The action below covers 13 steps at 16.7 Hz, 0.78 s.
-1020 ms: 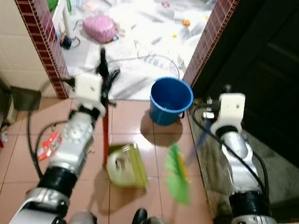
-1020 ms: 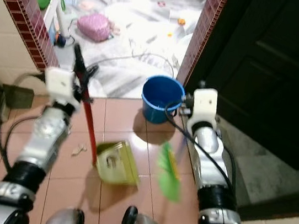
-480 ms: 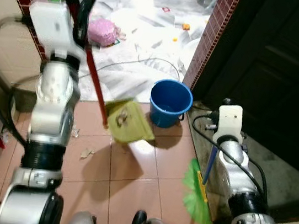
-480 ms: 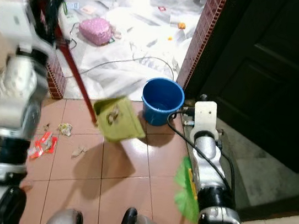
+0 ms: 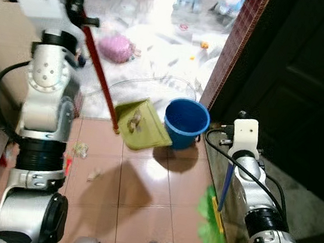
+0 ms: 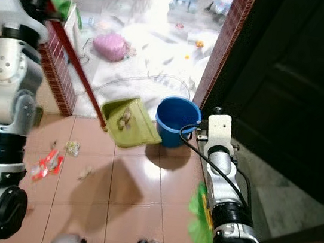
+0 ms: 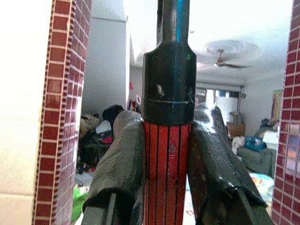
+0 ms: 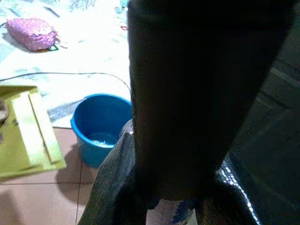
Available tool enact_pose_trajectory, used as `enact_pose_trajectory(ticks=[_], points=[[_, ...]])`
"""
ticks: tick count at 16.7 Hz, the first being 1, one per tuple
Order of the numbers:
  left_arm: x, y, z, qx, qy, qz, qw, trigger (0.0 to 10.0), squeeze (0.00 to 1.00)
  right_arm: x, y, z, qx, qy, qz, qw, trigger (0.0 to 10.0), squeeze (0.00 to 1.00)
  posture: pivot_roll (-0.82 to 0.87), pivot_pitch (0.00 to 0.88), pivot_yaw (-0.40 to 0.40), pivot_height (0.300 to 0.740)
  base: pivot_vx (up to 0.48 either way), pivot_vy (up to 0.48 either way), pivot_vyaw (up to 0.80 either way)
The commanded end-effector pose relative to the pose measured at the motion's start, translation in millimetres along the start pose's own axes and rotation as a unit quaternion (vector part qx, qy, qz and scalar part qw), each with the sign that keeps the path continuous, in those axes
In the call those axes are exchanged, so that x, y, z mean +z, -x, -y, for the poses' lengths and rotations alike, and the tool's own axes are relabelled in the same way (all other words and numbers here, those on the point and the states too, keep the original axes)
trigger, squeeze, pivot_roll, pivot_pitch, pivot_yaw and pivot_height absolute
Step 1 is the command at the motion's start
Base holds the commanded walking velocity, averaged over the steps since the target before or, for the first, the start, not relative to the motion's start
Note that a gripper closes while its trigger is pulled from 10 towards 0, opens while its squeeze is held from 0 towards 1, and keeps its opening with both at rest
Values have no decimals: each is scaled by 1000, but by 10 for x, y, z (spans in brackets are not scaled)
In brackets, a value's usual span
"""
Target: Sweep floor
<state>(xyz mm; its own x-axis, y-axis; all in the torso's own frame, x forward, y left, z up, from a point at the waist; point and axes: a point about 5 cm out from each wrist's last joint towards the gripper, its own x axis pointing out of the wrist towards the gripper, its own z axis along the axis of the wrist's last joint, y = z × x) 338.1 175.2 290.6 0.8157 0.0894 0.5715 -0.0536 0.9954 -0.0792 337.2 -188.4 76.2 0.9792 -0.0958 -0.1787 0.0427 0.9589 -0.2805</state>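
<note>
Left claw (image 7: 168, 154) was clamped on the red handle (image 5: 99, 76) of the green dustpan (image 5: 141, 125), raised holding debris beside the blue bucket (image 5: 186, 122); right claw (image 8: 187, 197) gripped the broom (image 5: 213, 222), bristles near the tiled floor (image 5: 139, 197).

Strong daylight from the far room blows out the white floor (image 5: 165, 13). Tiles (image 5: 142, 179) carry glare and soft shadows. Door (image 5: 301, 74) side very dark. Right wrist view dim and blurred; left wrist view backlit.

dustpan (image 5: 143, 125) yellow-green, red handle | bucket (image 5: 186, 122) blue | broom (image 5: 213, 220) green
</note>
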Motion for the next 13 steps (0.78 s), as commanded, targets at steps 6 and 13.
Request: enact_pose_trajectory(ticks=[6, 13], points=[[263, -102, 82, -9, 19, 58, 998, 10000, 0, -19, -15, 46, 0, 8, -4, 1000, 10000, 0, -39, 90, -45, 740, 462, 0, 0], [299, -130, 76, -8, 20, 66, 998, 10000, 0, -30, -19, 34, 6, 11, -5, 1000, 10000, 0, -38, 93, -47, 740, 456, 0, 0]])
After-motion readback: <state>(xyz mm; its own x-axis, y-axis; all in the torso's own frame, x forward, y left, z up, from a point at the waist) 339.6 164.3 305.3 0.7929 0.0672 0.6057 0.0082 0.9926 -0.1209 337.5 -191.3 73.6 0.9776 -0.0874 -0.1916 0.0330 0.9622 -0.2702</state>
